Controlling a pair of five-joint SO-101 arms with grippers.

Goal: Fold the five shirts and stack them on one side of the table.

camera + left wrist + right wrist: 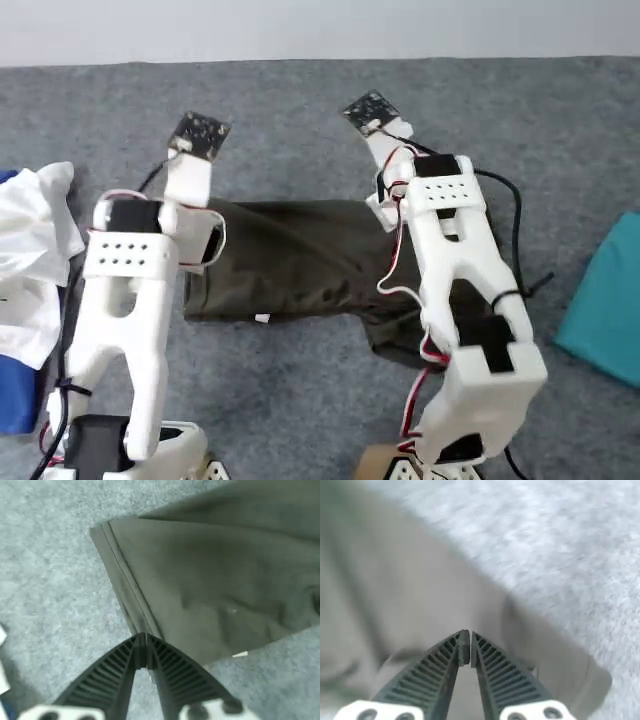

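The left jaws are clenched, tips meeting on the hemmed edge of the dark olive shirt [210, 580]. The right jaws are closed to a sliver over the same shirt's cloth (whether either pinches fabric, I cannot tell). The shirt lies partly folded on the grey surface [300, 100] between both arms. A white shirt [30, 240] lies crumpled at the left edge, a teal one [610, 310] at the right.

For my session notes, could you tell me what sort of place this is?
Probably a robotics test bench for laundry folding: a grey felt-covered table, a dark shirt spread between two white arms, a white garment and a teal one aside.
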